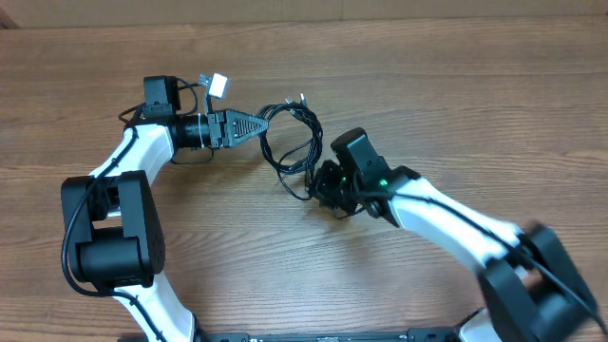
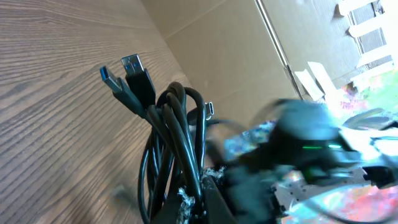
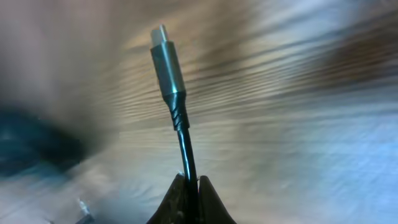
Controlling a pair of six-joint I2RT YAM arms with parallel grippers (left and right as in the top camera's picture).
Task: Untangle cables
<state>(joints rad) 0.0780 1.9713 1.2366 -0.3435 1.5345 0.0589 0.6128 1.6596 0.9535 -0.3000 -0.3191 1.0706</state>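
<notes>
Seen from above, the cables (image 1: 290,142) are a tangle of thin black loops held above the wooden table (image 1: 456,85), right between the two arms. The left gripper (image 1: 263,123) comes in from the left and is clamped on the bundle at its upper left edge. The right gripper (image 1: 323,180) sits at the lower right of the loops, but its own black body covers the fingertips, so from up there I can't make out what it has. A small white piece (image 1: 218,84) is fixed to the top of the left wrist, apart from the loops.

The right wrist camera fills that gap. Its two fingers (image 3: 177,202) are pinched tight on a single black cord, and a grey plug (image 3: 166,59) stands up out of them on a ribbed collar, leaning slightly left. The wood behind it is a blur.

The left wrist camera gives the close look at the bundle that the overhead view can't. Several strands are gathered together and squeezed between the fingertips at the bottom of the view. Two blue-tongued plugs (image 2: 134,68) poke up side by side at the upper left, and a smaller plug (image 2: 211,111) shows just right of the strands. Past the cables the right arm (image 2: 305,143) is a dark smear with a green light, blocking much of the far side. Behind it rises a brown cardboard wall (image 2: 236,43)
</notes>
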